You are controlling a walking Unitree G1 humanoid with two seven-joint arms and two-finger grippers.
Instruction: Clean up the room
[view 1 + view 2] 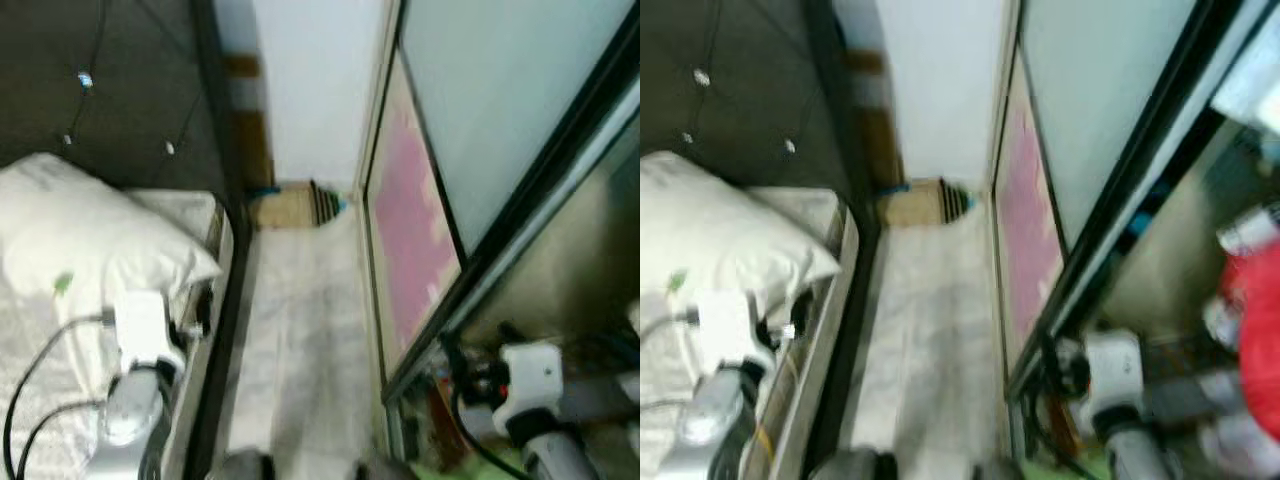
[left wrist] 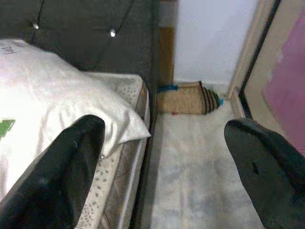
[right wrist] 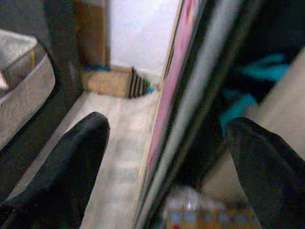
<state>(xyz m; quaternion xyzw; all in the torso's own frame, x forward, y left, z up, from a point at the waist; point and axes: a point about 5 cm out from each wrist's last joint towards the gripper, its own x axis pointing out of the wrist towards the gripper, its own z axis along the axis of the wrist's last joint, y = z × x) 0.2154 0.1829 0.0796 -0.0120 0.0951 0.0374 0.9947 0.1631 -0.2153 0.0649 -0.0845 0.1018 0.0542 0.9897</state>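
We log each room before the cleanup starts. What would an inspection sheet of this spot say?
Surface: pale floor strip running between the bed and the wardrobe sliding door.
Job's things: tan woven bag with dark stripes, lying on the floor against the far wall.
Clutter: white pillow on the bed; blurred items inside the open wardrobe, too unclear to name.
Hands: left hand open and empty, beside the bed; right hand open and empty, by the door edge.
Cables: black cables on the left arm.
Surroundings: dark tufted headboard, white wall.
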